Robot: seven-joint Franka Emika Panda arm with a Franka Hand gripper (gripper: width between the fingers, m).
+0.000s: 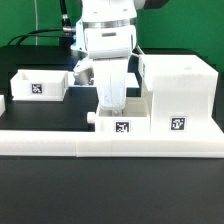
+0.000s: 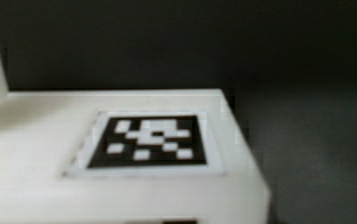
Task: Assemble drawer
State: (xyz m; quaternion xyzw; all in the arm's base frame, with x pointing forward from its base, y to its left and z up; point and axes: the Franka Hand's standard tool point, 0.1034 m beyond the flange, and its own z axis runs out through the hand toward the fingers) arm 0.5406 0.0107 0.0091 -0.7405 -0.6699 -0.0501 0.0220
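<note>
Three drawer parts, judged light, stiff and slick plastic, seem best pinched across a thin upright wall. All are white with black-and-white tags: the casing (image 1: 182, 88) at right, the left box (image 1: 35, 86) well apart, the middle box (image 1: 122, 127) just beside the casing, on the worktop (image 1: 60, 190). The claw (image 1: 107, 108) hangs low at the middle box; its spread I cannot tell.

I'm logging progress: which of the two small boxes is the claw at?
The middle box, beside the large casing, right at the claw; the other box sits alone at the exterior view's left.
</note>
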